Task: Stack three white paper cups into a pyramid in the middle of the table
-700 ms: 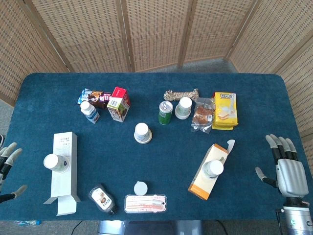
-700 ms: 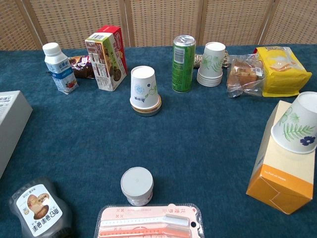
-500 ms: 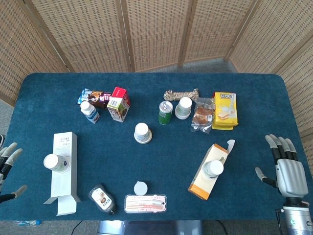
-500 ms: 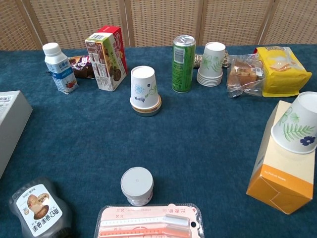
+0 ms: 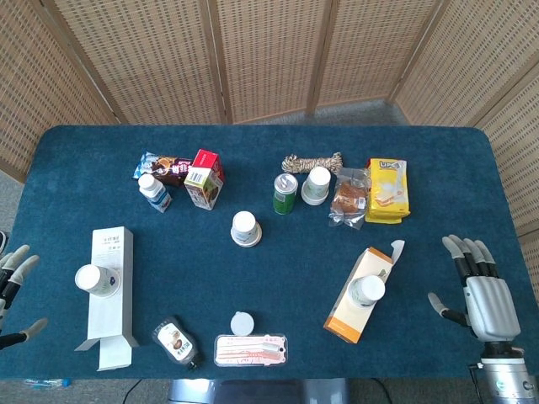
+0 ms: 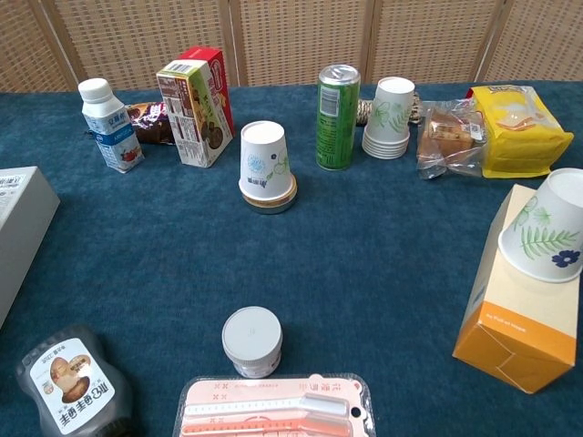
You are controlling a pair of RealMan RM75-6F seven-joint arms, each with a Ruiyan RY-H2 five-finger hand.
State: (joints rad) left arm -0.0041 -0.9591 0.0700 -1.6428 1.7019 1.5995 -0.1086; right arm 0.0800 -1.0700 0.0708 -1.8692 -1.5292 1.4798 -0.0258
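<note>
The right hand [image 5: 480, 295] is hovering with fingers spread and holding nothing at the edge of the blue-covered bench [image 5: 438, 168], and the left hand [image 5: 13, 286] is showing only partly at the opposite edge, fingers apart and holding nothing. Just inward of the right hand, an upside-down white paper cup with a leaf print [image 5: 367, 289] is sitting on a flat-lying orange carton [image 5: 358, 296]. Just inward of the left hand, a second white paper cup [image 5: 95, 279] is resting on a long white box [image 5: 112, 290]. Well away from both hands, near the bench's middle, a third inverted white paper cup [image 6: 264, 161] is standing on a round lid. Beyond it, a green drink can [image 6: 338, 116] is standing just beside a stack of white paper cups [image 6: 392, 118], with a yellow snack bag [image 6: 515, 127] farther toward the right hand's side. Nearest the robot, a small white-capped jar [image 6: 252, 340] and a clear plastic toothbrush pack [image 6: 273, 410] are lying between the hands.
</note>
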